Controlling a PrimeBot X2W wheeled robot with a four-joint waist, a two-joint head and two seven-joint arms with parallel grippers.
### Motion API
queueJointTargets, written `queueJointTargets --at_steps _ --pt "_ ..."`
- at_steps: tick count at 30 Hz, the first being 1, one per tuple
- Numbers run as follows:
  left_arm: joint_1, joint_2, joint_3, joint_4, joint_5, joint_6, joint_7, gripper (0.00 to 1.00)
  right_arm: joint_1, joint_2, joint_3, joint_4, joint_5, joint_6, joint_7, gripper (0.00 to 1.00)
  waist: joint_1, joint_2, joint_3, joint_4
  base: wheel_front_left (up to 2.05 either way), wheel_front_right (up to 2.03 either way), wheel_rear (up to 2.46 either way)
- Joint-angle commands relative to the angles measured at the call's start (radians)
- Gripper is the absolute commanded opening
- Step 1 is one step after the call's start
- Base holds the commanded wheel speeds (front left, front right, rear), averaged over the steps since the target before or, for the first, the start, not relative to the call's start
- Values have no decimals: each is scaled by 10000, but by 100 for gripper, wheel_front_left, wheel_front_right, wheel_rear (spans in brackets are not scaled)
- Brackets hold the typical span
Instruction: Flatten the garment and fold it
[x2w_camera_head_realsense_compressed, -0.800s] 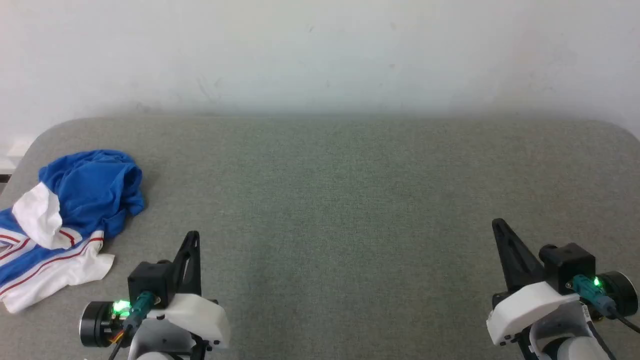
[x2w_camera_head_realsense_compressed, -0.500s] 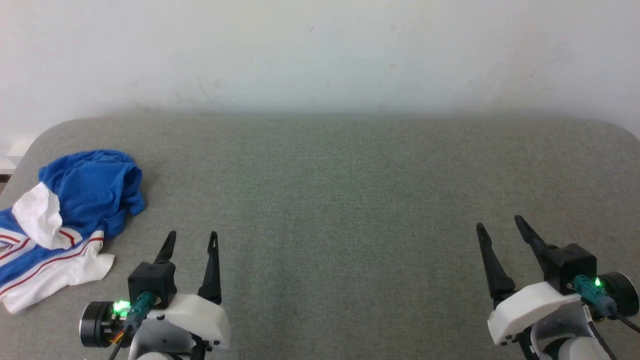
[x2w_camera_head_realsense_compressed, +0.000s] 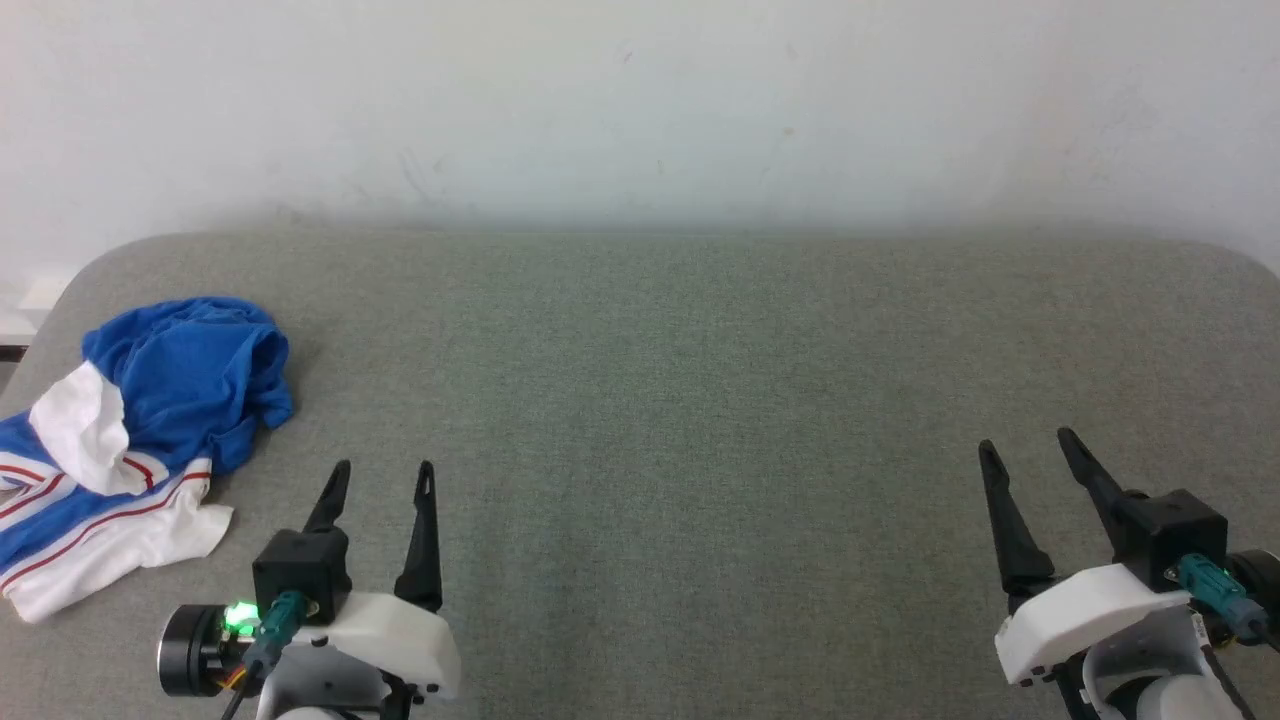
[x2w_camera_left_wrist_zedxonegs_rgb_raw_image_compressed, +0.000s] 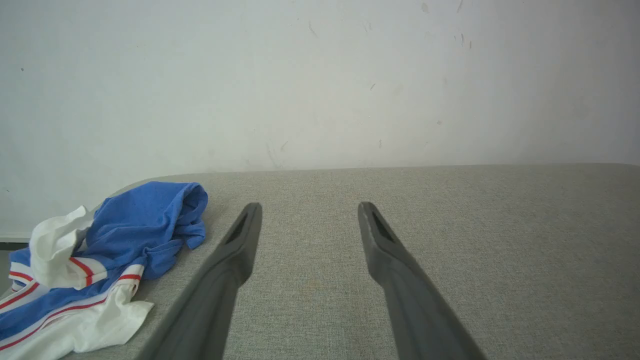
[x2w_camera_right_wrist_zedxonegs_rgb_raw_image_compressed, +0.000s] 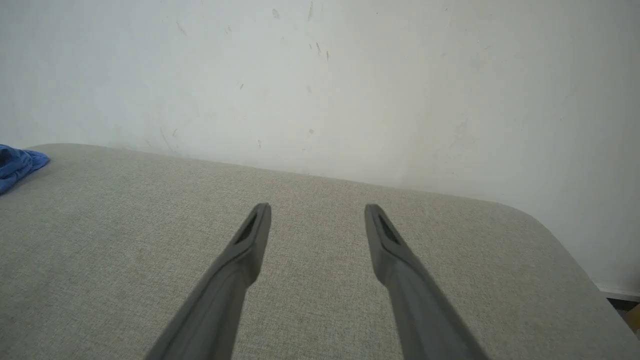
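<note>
Lying crumpled at the left edge of the grey table (x2w_camera_head_realsense_compressed: 650, 380), the garment (x2w_camera_head_realsense_compressed: 160, 400) is a heap of bunched blue cloth, with a white sleeve and red-striped trim turned up on its near side. Just to its right, near but not touching it, the left gripper (x2w_camera_head_realsense_compressed: 385, 468) has its two dark fingers spread wide and holds nothing. At the far right, well apart from the garment, the right gripper (x2w_camera_head_realsense_compressed: 1027, 440) is likewise wide open and empty. A pale wall (x2w_camera_head_realsense_compressed: 640, 100) stands behind the table.
</note>
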Motion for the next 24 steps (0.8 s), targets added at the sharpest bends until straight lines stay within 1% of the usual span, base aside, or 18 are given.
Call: queueJointTargets --at_steps 1,13,24 --pt "125 -9 20 -21 -65 7 -112 100 78 9 -101 41 58 -3 -96 100 0 0 -1 15 0 0 0" --pt "249 -14 21 -67 -182 115 -363 100 95 14 -329 79 70 -5 -346 100 0 0 26 302 0 0 0" --pt "322 -19 -15 -90 -305 233 -593 100 52 18 -305 176 152 -7 -576 100 0 0 72 831 0 0 0"
